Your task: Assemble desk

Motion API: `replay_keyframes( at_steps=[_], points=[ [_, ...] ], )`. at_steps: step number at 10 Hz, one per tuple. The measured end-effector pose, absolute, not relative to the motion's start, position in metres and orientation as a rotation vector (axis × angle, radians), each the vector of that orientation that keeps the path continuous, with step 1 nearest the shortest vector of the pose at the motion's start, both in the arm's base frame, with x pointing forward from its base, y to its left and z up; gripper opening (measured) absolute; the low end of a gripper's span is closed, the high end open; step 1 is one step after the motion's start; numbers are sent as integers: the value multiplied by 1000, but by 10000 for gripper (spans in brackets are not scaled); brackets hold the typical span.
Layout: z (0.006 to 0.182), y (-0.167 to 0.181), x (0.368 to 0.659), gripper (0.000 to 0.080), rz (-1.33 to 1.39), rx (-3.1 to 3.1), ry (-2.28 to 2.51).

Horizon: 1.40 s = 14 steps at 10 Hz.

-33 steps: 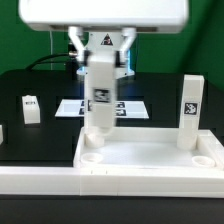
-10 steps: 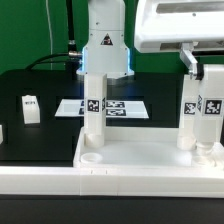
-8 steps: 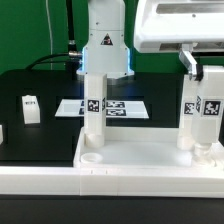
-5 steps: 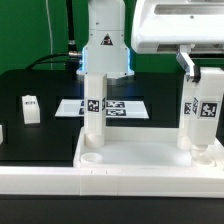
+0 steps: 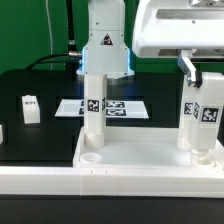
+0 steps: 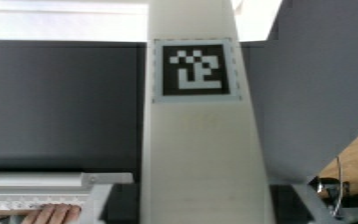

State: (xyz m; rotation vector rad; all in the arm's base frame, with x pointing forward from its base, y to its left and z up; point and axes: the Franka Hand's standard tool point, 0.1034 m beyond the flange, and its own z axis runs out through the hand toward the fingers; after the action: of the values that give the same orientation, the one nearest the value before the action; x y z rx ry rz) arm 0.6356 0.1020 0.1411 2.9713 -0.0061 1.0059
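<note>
The desk slab (image 5: 145, 152) lies white and rimmed at the front, sockets up. One square white leg (image 5: 93, 115) stands upright at its corner on the exterior view's left, free of the gripper. My gripper (image 5: 200, 72) is shut on the top of a second tagged leg (image 5: 208, 125), which stands upright at the corner socket on the exterior view's right. Two of its tagged faces show. In the wrist view this leg (image 6: 202, 150) fills the middle between my gripper's (image 6: 204, 195) dark pads.
The marker board (image 5: 122, 106) lies on the black table behind the slab. A small white tagged leg (image 5: 30, 108) sits at the exterior view's far left, and another white piece (image 5: 2, 131) is at the left edge. A long white rail (image 5: 40, 181) runs along the front.
My gripper carried its leg from the exterior view's left to the right. Over the last second that leg has turned a little in place.
</note>
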Motion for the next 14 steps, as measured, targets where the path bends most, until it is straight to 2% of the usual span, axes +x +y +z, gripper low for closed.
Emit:
replay_keyframes(
  at_steps=[4, 14],
  points=[
    [140, 105, 636, 290, 1008, 2973, 1],
    [122, 106, 630, 290, 1073, 2929, 27]
  ],
)
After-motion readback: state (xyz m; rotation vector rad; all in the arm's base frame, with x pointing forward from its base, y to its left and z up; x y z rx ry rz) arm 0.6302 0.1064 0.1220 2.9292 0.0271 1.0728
